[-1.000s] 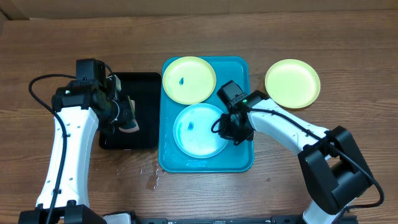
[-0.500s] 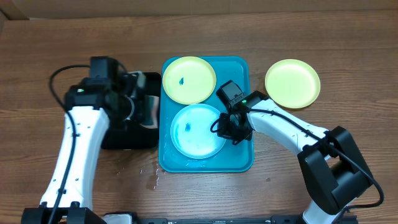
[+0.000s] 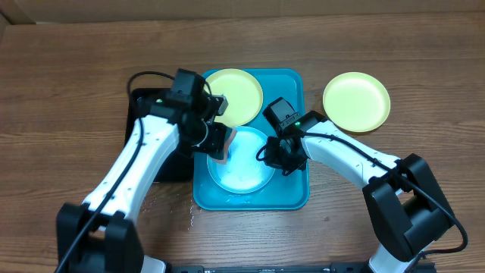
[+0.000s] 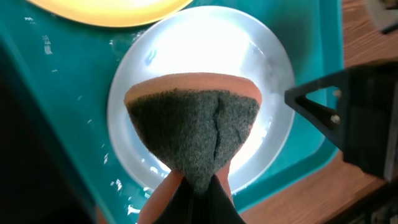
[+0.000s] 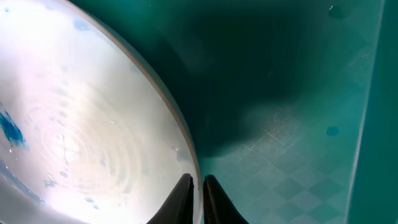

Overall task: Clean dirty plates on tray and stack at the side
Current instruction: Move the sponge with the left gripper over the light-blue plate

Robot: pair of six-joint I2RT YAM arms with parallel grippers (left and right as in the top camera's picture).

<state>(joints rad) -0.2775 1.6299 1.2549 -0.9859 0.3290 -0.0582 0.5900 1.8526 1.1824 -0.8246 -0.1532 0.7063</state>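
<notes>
On the turquoise tray (image 3: 294, 196) lies a wet light blue plate (image 3: 244, 173) with a blue smudge (image 5: 10, 131). My right gripper (image 3: 277, 160) is shut on its right rim; in the right wrist view the rim (image 5: 186, 146) runs between the gripper's (image 5: 198, 196) two fingers. My left gripper (image 3: 217, 145) is shut on a sponge (image 4: 193, 130), orange with a dark green scrub face, over the plate's left part (image 4: 264, 68). A pale yellow-green plate (image 3: 241, 89) lies at the tray's far end. Another one (image 3: 356, 101) sits on the table to the right.
A black tray (image 3: 142, 101) stands left of the turquoise one, mostly under my left arm. Water drops (image 3: 186, 214) lie on the wooden table by the tray's near left corner. Both arms crowd the tray's middle.
My left arm has swung right from the black tray to above the light blue plate, carrying the sponge. The right gripper has stayed at the plate's rim.
</notes>
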